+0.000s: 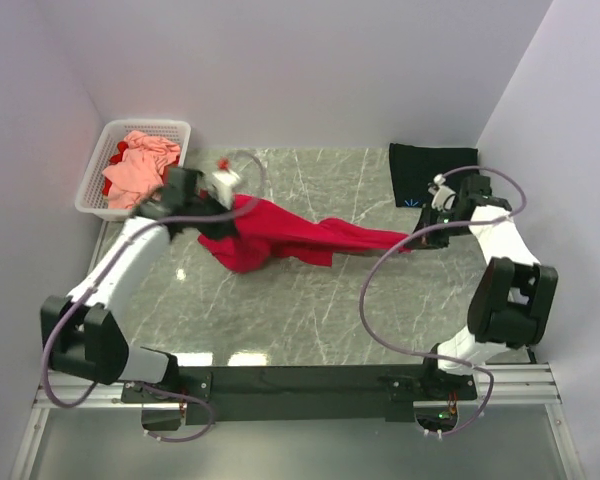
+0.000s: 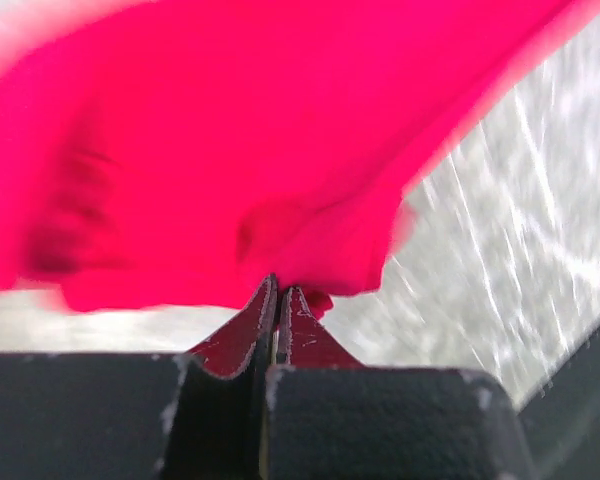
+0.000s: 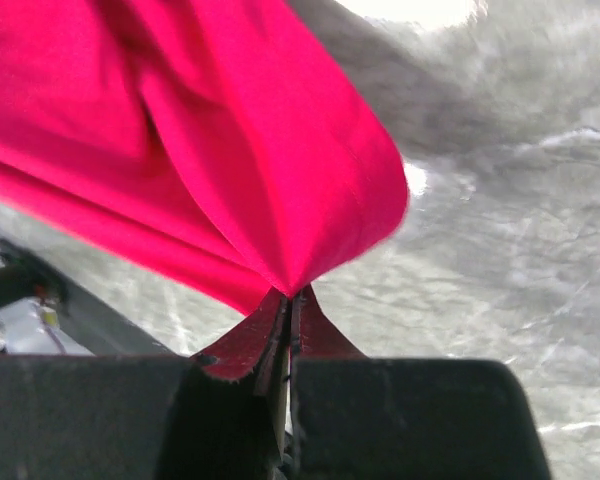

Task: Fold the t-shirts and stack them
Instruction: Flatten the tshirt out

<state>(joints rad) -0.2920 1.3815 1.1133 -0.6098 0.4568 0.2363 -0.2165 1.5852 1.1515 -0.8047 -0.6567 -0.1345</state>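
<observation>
Crimson-red t-shirt [image 1: 280, 235] stretched across mid-desk [image 1: 310, 310]. Left gripper [image 1: 238, 203] pinched closed on its left end, right gripper [image 1: 417, 238] closed on its right end. Black t-shirt [image 1: 430, 172] flat at far right corner. Salmon-pink t-shirt [image 1: 140, 165] in basket [image 1: 155, 126], far left corner.

Bright, even light from above, faint shadow beneath the crimson-red t-shirt [image 1: 280, 235], pale glare on the table [image 1: 380, 310] nearer the arms than the shirt, left wrist view smeared, probably motion blur, blown-out white patch above the shirt in the right wrist view.
</observation>
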